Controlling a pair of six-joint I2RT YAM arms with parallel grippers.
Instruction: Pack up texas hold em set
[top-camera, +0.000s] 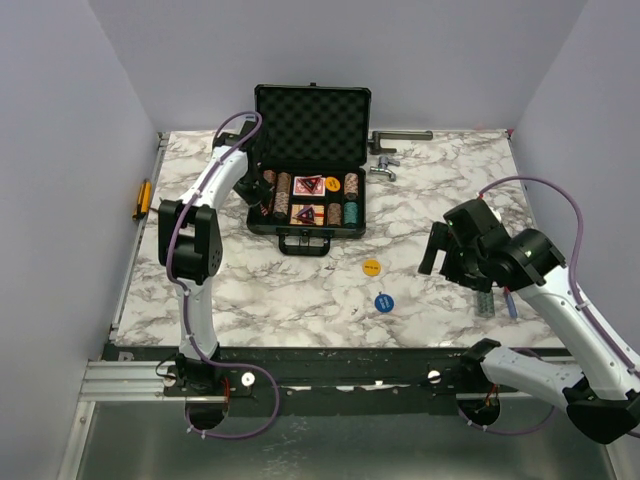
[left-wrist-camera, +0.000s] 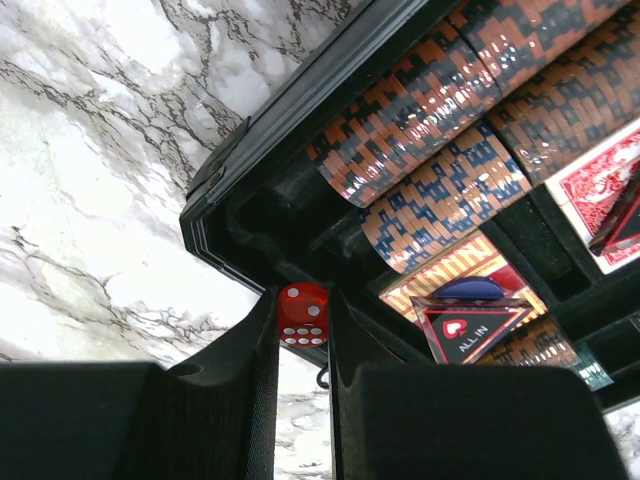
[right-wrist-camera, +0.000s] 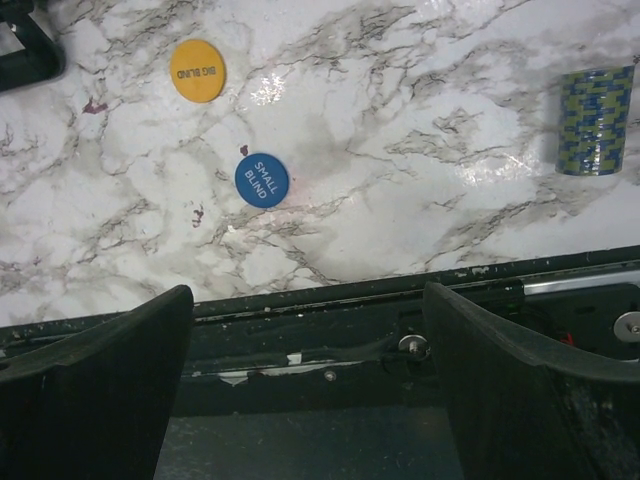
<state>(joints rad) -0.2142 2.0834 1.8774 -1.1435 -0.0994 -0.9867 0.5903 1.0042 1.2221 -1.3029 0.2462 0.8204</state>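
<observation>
The black case (top-camera: 263, 226) lies open at the back of the table, its foam lid standing up. Brown chip stacks (left-wrist-camera: 420, 110), cards (left-wrist-camera: 600, 190) and a red "ALL IN" triangle (left-wrist-camera: 470, 330) lie in its tray. My left gripper (top-camera: 262, 195) hangs over the case's left end, shut on a red die (left-wrist-camera: 302, 315) above the corner compartment (left-wrist-camera: 260, 220). My right gripper (top-camera: 440, 250) hovers open and empty over the table's near right part. A yellow disc (top-camera: 371, 266) and a blue disc (top-camera: 384, 302) lie in front of the case. A blue-yellow chip stack (right-wrist-camera: 595, 120) lies on its side near the right arm.
Grey metal tools (top-camera: 385, 165) lie behind the case on the right. A yellow-handled tool (top-camera: 144, 198) rests at the table's left edge. The dark front rail (right-wrist-camera: 330, 300) runs under the right gripper. Grey walls close in on three sides.
</observation>
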